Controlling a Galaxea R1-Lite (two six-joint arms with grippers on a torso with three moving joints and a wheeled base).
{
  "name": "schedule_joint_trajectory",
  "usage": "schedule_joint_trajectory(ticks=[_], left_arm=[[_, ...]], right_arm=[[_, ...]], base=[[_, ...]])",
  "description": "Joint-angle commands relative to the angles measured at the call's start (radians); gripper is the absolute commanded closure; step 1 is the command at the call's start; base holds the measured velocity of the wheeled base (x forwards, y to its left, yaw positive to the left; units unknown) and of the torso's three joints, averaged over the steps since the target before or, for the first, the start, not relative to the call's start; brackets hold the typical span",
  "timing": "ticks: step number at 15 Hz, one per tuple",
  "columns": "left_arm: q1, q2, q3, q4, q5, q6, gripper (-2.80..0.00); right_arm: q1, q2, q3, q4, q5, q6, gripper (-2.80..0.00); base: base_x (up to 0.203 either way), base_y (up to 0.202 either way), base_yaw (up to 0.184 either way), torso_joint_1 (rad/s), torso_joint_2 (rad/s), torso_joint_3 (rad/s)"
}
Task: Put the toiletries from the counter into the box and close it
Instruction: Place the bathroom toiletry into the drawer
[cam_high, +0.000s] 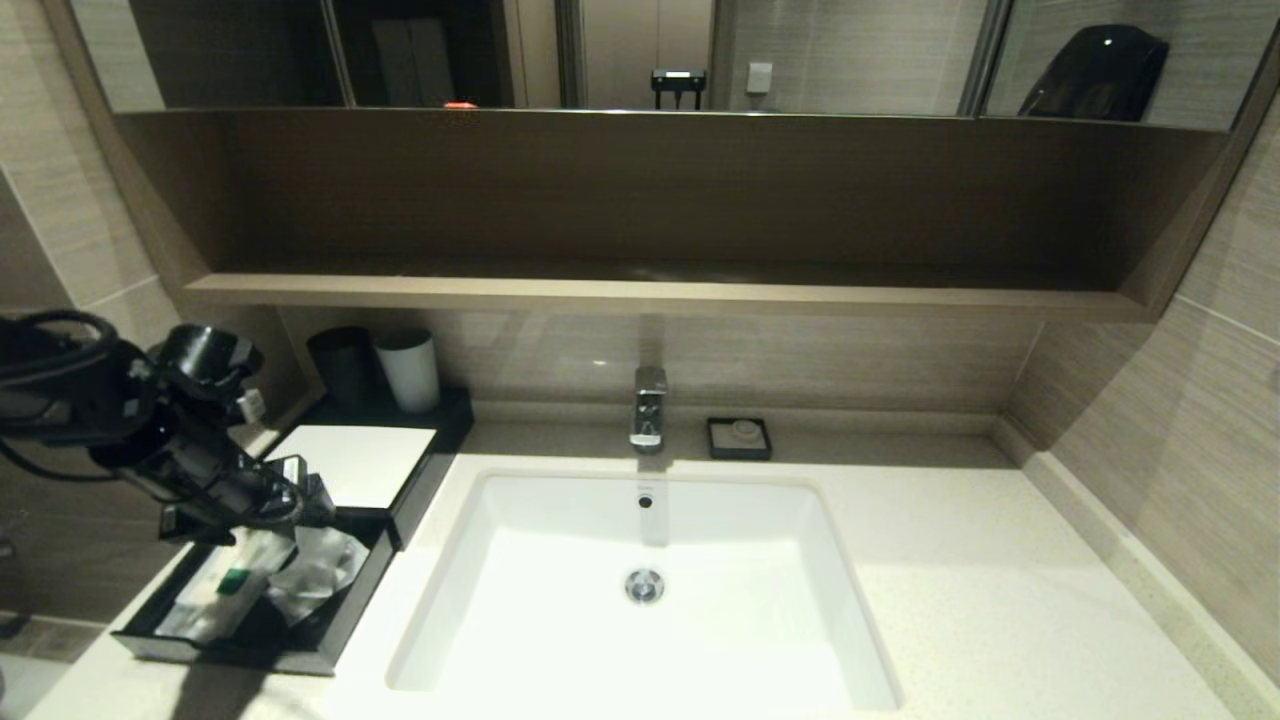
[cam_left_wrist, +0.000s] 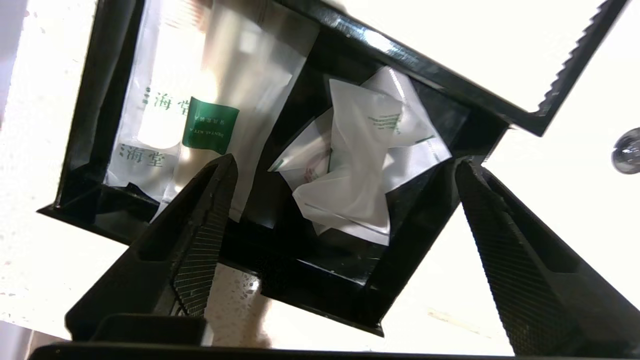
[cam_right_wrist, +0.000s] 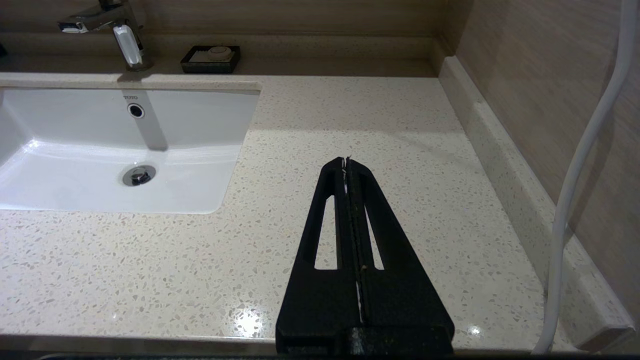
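My left gripper hangs with jaws released over the toiletries lying in the box's pulled-out drawer, whose long axis runs toward me; right gripper clenched, parked.

Left black gripper at the end of the black left arm, reaching in from the left side and pointing down, its two ridged fingers spread wide apart with nothing between them. Right black gripper hanging low and parked, fingers pressed flat together.
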Motion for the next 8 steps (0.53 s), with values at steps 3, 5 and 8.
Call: schedule_joint_trajectory(ticks=[3,5,8], left_arm=[[-0.002,-0.031,0.013,-0.024,-0.052,-0.003,0.0],[-0.018,-0.028,0.015,-0.025,-0.057,-0.001,0.0],[-0.027,-0.017,0.018,-0.043,-0.057,-0.001,0.0]], right_arm=[[0.0,0.0,0.0,0.0,0.0,0.0,0.0],[0.0,0.0,-0.001,0.0,0.0,0.0,0.0],[0.0,0.0,0.0,0.0,0.0,-0.001,0.0]], base=[[0.0,0.0,0.0,0.0,0.0,0.0],[0.0,0.0,0.0,0.0,0.0,0.0],[0.0,0.0,0.0,0.0,0.0,0.0]])
